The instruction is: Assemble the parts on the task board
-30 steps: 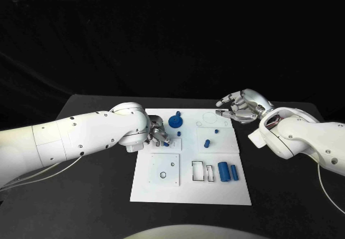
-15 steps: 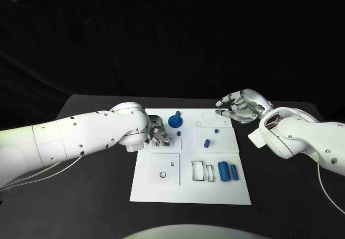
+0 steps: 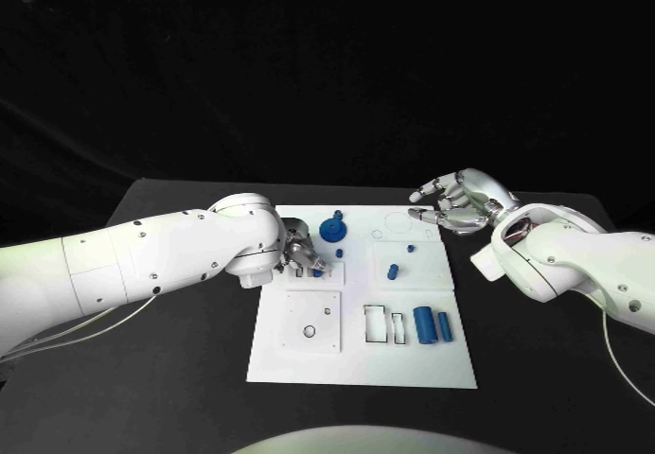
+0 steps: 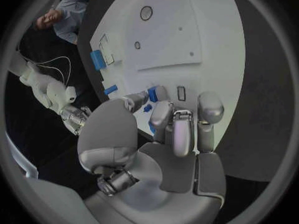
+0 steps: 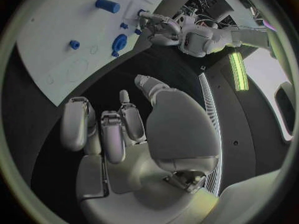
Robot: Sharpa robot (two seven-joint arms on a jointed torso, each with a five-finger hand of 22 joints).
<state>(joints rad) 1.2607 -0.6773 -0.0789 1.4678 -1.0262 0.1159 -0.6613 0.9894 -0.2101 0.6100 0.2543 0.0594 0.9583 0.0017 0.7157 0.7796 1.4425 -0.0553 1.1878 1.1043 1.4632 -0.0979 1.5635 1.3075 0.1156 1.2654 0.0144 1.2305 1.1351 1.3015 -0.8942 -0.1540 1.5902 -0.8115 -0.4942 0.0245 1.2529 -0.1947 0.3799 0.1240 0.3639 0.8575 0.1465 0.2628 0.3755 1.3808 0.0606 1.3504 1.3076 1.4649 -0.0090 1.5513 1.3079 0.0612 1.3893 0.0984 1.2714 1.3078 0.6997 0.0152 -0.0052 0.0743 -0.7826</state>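
We see the white task board [image 3: 362,359] lying in the middle of the black table [image 3: 164,378], with the left hand [image 3: 303,257] lowered over its far-left part and the right hand [image 3: 462,203] raised above the table just beyond the board's far-right corner. The fingers [image 4: 161,115] of the left hand are drawn together close to a small blue part [image 4: 152,94], above the board at a small raised white plate [image 3: 325,274]; in the head view this part [image 3: 315,272] shows just beneath the fingertips. The fingers [image 5: 76,120] of the right hand are curled loosely but apart, and we see nothing between them. Just beyond the left hand a round blue part [image 3: 333,230] stands on the board, with a small blue peg [image 3: 339,253] nearer to us. Right of these, a second raised plate [image 3: 410,265] carries two small blue parts [image 3: 392,272]. On the near-right of the board two blue cylinders [image 3: 434,325] lie side by side, just right of two narrow rectangular slots [image 3: 385,325]. A larger white plate [image 3: 312,322] with an oval hole lies near-left on the board.
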